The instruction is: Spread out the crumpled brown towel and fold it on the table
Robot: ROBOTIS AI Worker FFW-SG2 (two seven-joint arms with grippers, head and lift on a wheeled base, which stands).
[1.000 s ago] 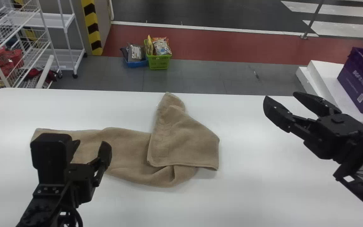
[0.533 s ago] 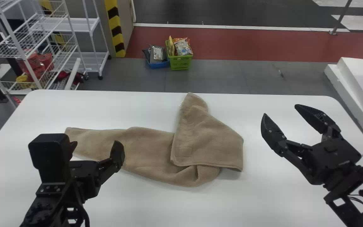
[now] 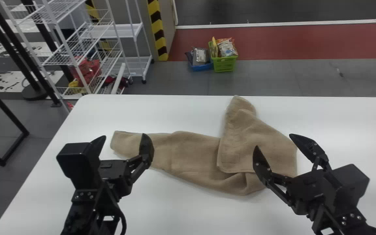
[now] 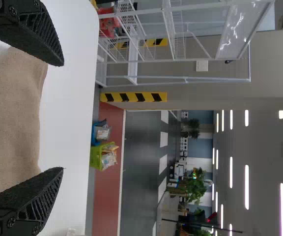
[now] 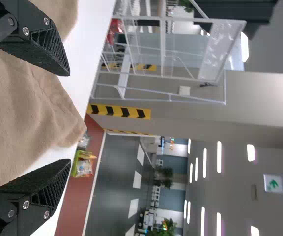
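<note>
Two claws hang open and empty over the brown towel (image 3: 194,156): the left claw (image 3: 125,138) by its narrow end, the right claw (image 3: 274,143) over the bunched end. Between them the cloth runs as a strip across the white table (image 3: 188,209), with a flap (image 3: 240,143) doubled over, partly beneath the right claw, its peak pointing away beyond that claw's fingertips. It should handle light and limp, with enough nap not to slip, though it will sag wherever it isn't held. I'd have the right claw nip the flap's loose corner, just to its left, and the left claw pin the narrow end. Too deep a bite could catch both layers and drag the heap along.
</note>
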